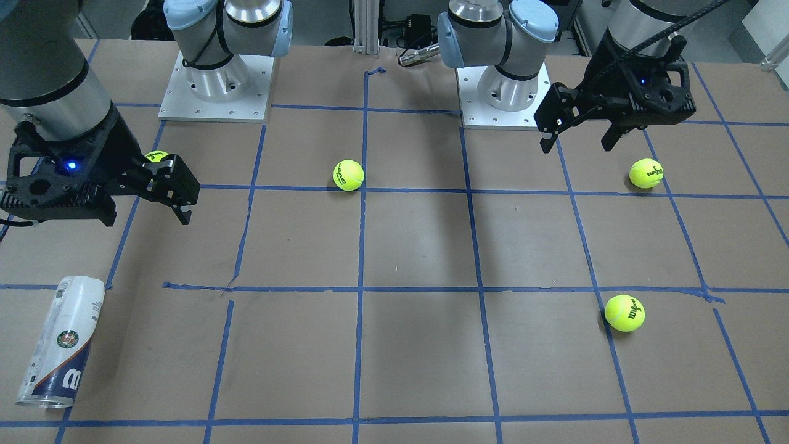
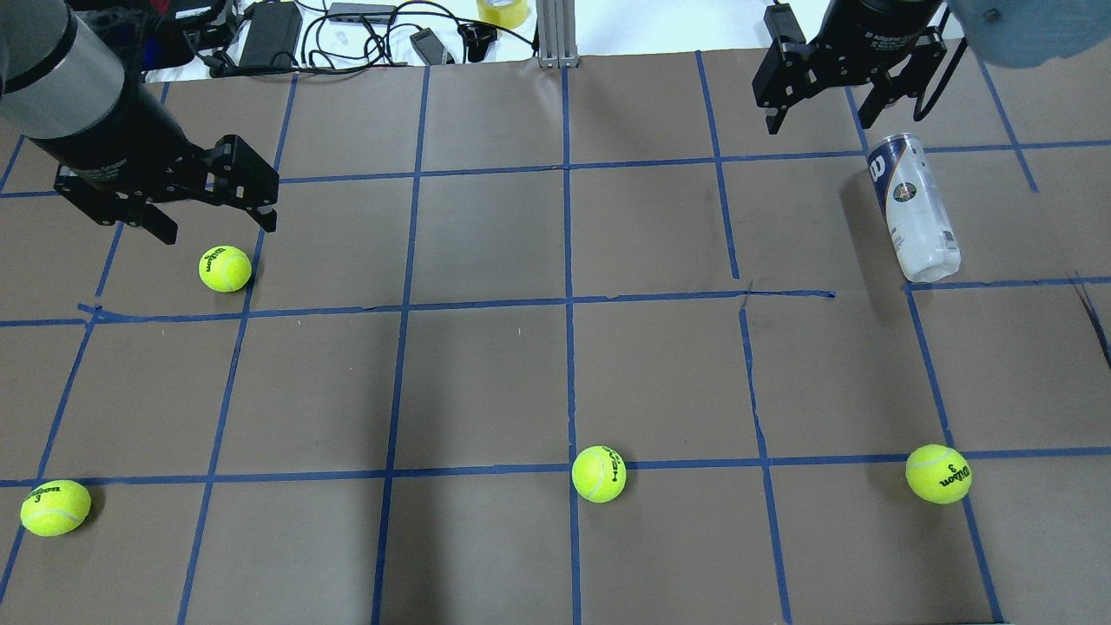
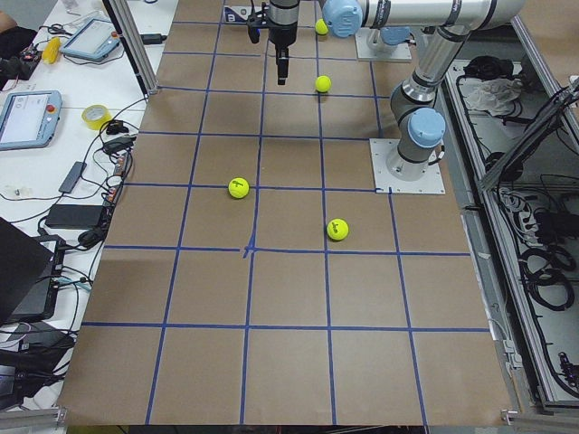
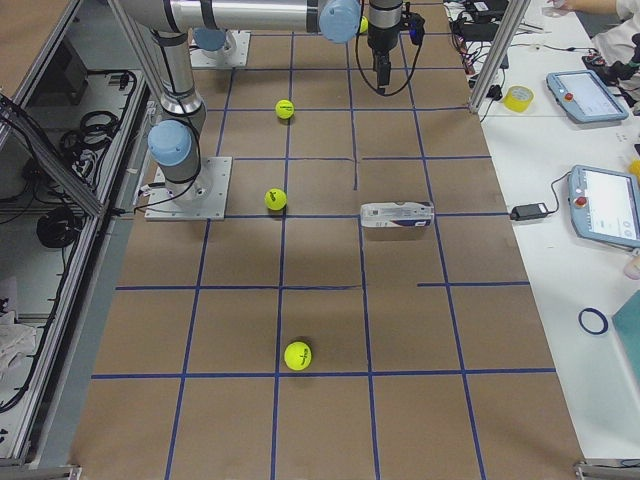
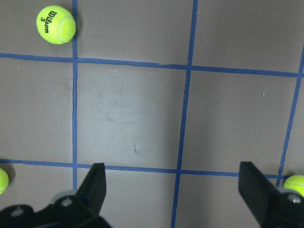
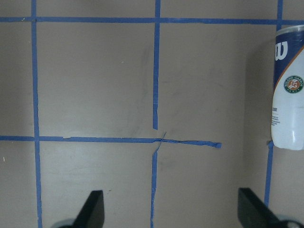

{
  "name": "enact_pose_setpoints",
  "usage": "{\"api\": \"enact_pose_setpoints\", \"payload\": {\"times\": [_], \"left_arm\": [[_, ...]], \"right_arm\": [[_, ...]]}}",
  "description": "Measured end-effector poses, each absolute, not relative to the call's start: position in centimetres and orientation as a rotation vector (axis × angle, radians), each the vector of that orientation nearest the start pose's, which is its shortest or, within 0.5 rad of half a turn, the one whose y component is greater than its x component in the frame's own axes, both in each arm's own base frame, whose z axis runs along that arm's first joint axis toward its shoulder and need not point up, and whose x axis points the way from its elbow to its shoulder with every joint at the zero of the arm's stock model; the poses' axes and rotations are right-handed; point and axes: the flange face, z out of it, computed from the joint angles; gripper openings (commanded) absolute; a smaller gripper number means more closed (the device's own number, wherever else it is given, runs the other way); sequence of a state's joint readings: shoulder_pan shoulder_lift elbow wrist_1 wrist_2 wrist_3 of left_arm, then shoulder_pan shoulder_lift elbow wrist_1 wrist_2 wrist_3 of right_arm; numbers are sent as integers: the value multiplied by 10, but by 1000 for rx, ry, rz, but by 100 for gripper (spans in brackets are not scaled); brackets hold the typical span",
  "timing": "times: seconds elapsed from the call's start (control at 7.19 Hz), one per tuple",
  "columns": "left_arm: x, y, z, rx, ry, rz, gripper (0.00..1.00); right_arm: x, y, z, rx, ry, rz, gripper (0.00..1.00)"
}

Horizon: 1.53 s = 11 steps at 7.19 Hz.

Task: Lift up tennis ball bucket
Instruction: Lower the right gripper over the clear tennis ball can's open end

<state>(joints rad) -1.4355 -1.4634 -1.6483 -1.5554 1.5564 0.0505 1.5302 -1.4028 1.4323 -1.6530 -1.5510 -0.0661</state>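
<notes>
The tennis ball bucket (image 2: pixel 913 208) lies on its side on the brown table, a clear can with a white and navy label and a round emblem. It also shows in the front view (image 1: pixel 60 343), the right side view (image 4: pixel 397 214) and at the right edge of the right wrist view (image 6: pixel 288 95). My right gripper (image 2: pixel 818 115) is open and empty, raised above the table and off to one side of the bucket; it also shows in the front view (image 1: pixel 167 188). My left gripper (image 2: pixel 214 221) is open and empty above the far side of the table.
Several yellow-green tennis balls lie loose: one by the left gripper (image 2: pixel 225 268), one at the near left (image 2: pixel 55 507), one at the middle (image 2: pixel 599 474), one at the near right (image 2: pixel 938 474). Cables and devices lie past the far table edge (image 2: pixel 347 26).
</notes>
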Motion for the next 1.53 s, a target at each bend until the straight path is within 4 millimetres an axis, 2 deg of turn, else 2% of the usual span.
{"api": "enact_pose_setpoints", "payload": {"times": [0.42,0.56,0.7,0.83,0.97,1.25,1.39,1.53], "left_arm": [[-73,-464,501,-133,3146,-69,100],[-73,-463,501,-133,3146,-69,100],[-72,-463,501,-134,3145,-68,100],[-72,-463,501,-135,3145,-67,100],[-72,-463,500,-135,3145,-66,100],[-72,-463,500,-136,3145,-65,100],[-71,-463,500,-138,3145,-64,100],[-71,-463,500,-139,3145,-64,100]], "right_arm": [[111,-578,465,-41,3118,-113,100],[101,-586,462,-22,3117,-125,100],[75,-602,457,25,3116,-128,100],[40,-626,449,74,3117,-127,100],[4,-660,436,122,3117,-131,100],[-58,-742,394,177,3118,-129,100],[-75,-769,367,179,3121,-120,100],[-90,-786,335,171,3127,-108,100]]}}
